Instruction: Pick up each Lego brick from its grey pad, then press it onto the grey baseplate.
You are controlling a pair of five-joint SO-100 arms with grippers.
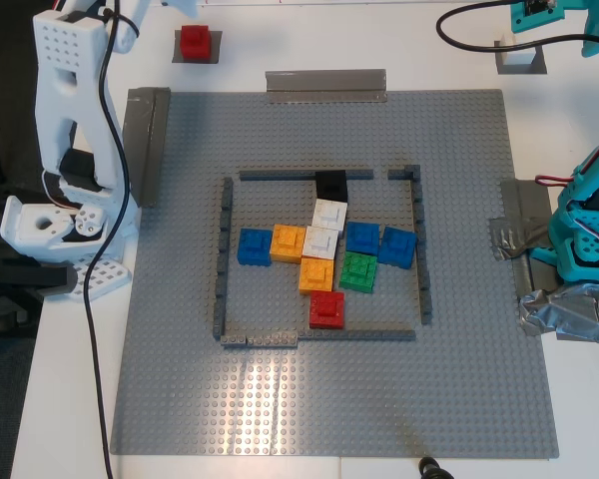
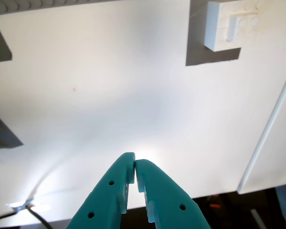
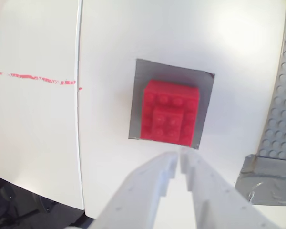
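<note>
While our first gripper (image 2: 134,164), jaws together, hovers near the white square plastic brick (image 2: 231,24), our second gripper (image 3: 181,160), jaws together, hangs beside the red square plastic brick (image 3: 169,112) on its grey pad (image 3: 139,100).

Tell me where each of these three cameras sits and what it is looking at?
Exterior view: high above, looking down on the grey baseplate; a white arm and a teal arm flank it.
First wrist view: rides the teal arm, looking along my first gripper at the white brick.
Second wrist view: rides the white arm, looking along my second gripper at the red brick.
Shared: that red brick shows in the exterior view too.
</note>
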